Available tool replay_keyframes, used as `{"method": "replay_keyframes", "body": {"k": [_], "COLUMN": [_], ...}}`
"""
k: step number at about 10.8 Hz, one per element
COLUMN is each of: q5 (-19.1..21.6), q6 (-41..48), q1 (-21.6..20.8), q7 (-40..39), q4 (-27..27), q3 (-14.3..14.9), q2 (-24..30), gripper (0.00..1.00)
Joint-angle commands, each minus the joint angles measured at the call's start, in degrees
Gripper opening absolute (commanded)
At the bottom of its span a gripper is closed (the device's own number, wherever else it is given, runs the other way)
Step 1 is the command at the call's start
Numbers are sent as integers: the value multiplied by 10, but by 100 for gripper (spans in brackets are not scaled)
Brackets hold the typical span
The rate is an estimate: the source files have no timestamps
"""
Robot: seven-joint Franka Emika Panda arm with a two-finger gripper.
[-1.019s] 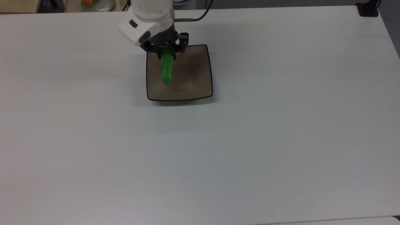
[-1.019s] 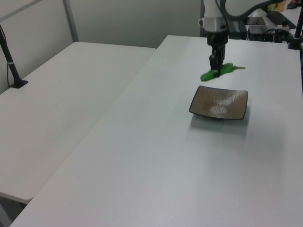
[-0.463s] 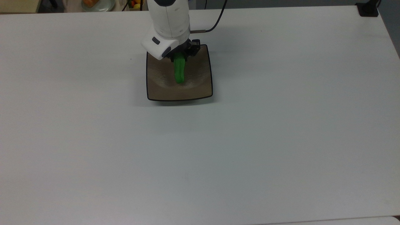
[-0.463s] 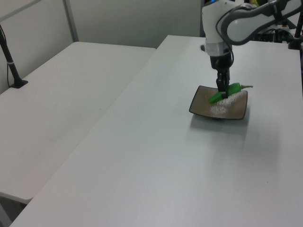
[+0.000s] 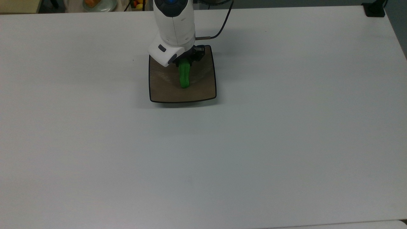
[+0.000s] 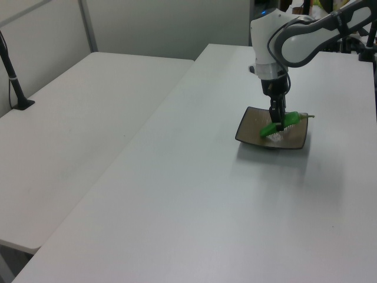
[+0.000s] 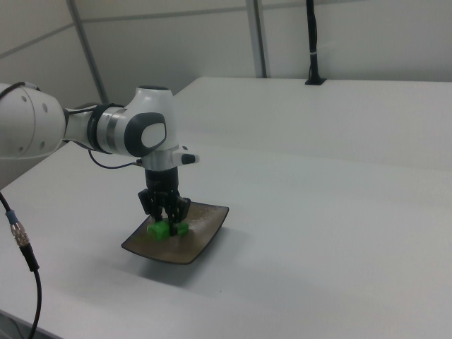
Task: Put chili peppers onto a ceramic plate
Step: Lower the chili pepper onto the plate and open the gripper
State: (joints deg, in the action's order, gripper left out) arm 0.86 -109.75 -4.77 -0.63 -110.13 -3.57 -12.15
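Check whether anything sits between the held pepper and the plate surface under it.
Nothing visible does. The gripper holds the chili pepper directly over the ceramic plate, whose surface beneath it is bare. Whether the pepper's tip already touches cannot be told.

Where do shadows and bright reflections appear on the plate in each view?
Top view: the arm darkens the plate beside the pepper. Left view: a white glare spot on the plate under the gripper. Right view: a soft shadow on the table beneath the plate.
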Motion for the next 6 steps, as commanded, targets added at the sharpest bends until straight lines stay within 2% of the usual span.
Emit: {"method": "replay_keyframes", "body": {"k": [1,2,6], "q5": [-7,-7,-7], "q6": [-6,-5,-3], "q1": [6,8,8], "q7": [-4,-3,1], "q4": [-13,-12,-3], "q3": [-5,-5,-4], "q2": [2,3,16], "gripper": [83,100,100]}}
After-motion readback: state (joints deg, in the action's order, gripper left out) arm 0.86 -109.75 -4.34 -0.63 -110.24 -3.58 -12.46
